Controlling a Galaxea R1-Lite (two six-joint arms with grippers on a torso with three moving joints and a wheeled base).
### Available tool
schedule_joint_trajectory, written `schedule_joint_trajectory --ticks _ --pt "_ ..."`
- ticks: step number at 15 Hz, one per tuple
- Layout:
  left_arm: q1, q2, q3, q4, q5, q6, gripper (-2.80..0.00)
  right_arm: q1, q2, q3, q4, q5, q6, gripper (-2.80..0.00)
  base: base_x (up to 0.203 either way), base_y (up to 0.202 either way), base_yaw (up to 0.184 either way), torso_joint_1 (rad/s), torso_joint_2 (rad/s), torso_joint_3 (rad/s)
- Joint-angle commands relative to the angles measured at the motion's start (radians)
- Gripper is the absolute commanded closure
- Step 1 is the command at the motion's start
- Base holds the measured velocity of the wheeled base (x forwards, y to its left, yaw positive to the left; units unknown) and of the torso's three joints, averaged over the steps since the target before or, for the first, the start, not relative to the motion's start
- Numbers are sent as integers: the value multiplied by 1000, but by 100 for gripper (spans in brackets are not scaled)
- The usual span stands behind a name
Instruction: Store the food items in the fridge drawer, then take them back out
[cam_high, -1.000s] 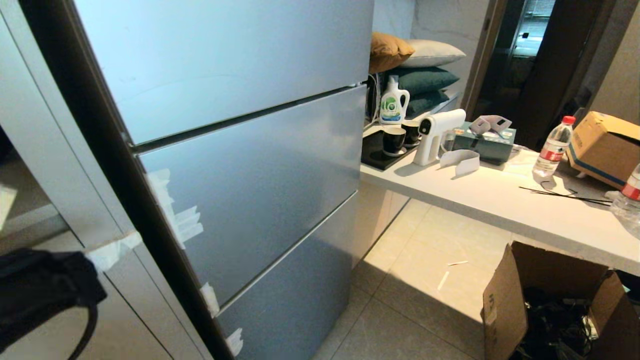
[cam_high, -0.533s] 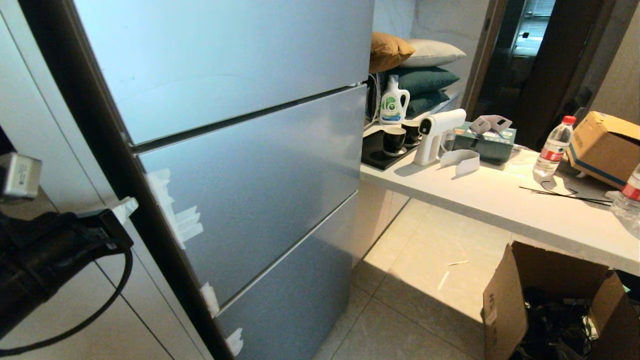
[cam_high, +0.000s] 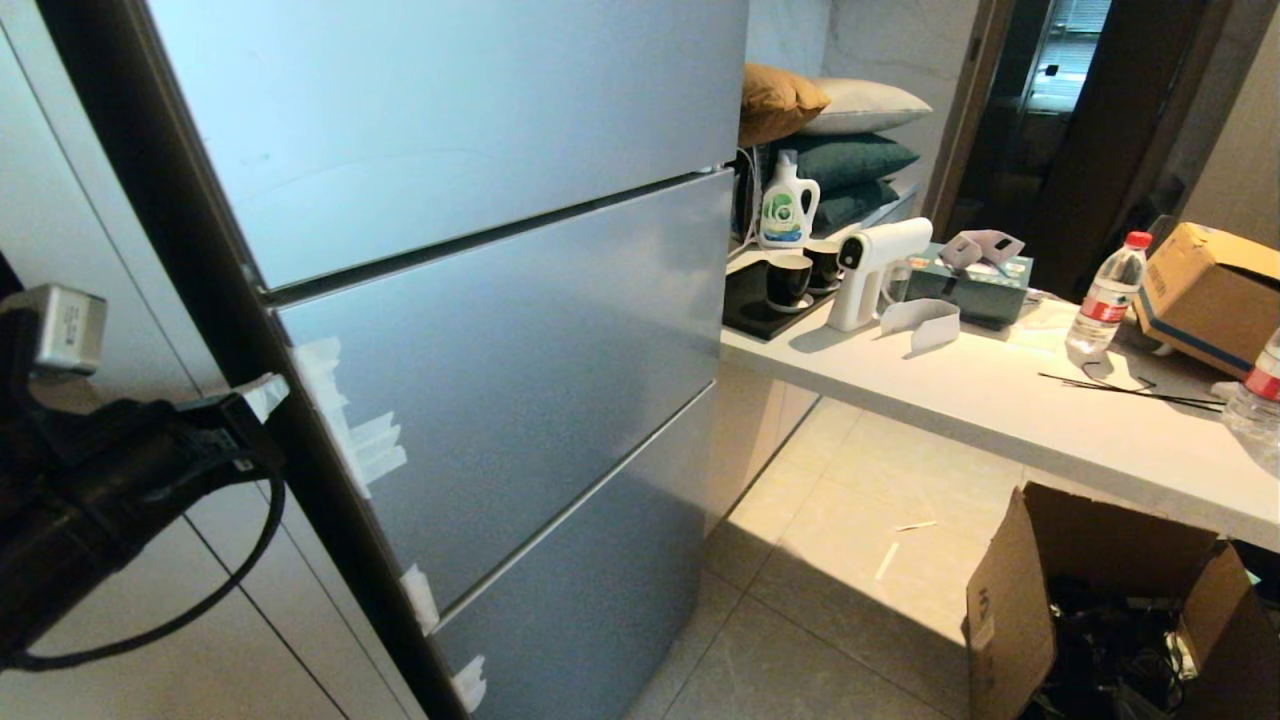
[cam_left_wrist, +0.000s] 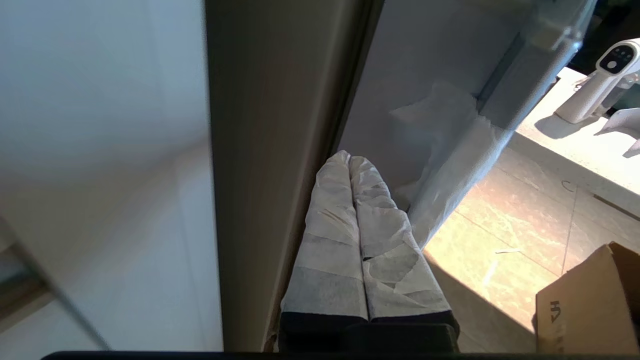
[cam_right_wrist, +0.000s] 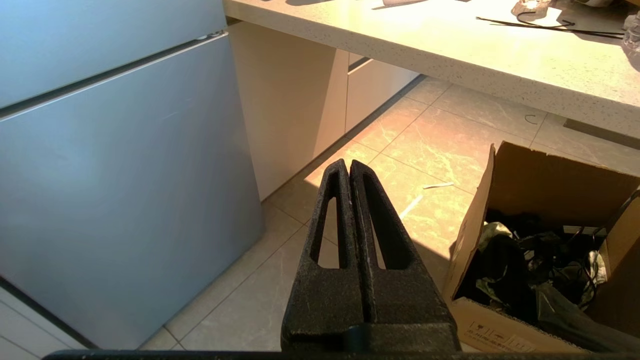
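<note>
Item: fridge doors (cam_high: 480, 330), all shut; drawer and food not in view. We are bringing our left gripper (cam_left_wrist: 350, 162), wrapped fingers pressed together, up to the dark door edge (cam_high: 215, 300) since a second ago, likely to pry it. Right gripper (cam_right_wrist: 349, 167) is hanging closed, empty.

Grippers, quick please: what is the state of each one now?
Left gripper: closed, holding nothing, at the fridge door edge.
Right gripper: closed, empty.
</note>
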Motion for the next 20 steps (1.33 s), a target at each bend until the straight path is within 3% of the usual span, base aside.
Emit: schedule_joint_trajectory --ticks 1,6,14,20 --pt "-2 36 -15 -10 0 -14 0 0 2 0 0 0 0 0 0 0 0 0 0 0" --pt "-49 74 -2 -92 -9 -43 0 0 2 0 0 0 1 0 0 0 0 0 0 0" --pt "-74 68 62 -133 -217 -74 0 0 2 0 0 0 1 0 0 0 0 0 0 0" --pt "-178 40 119 -133 -235 -76 0 0 2 0 0 0 1 0 0 0 0 0 0 0"
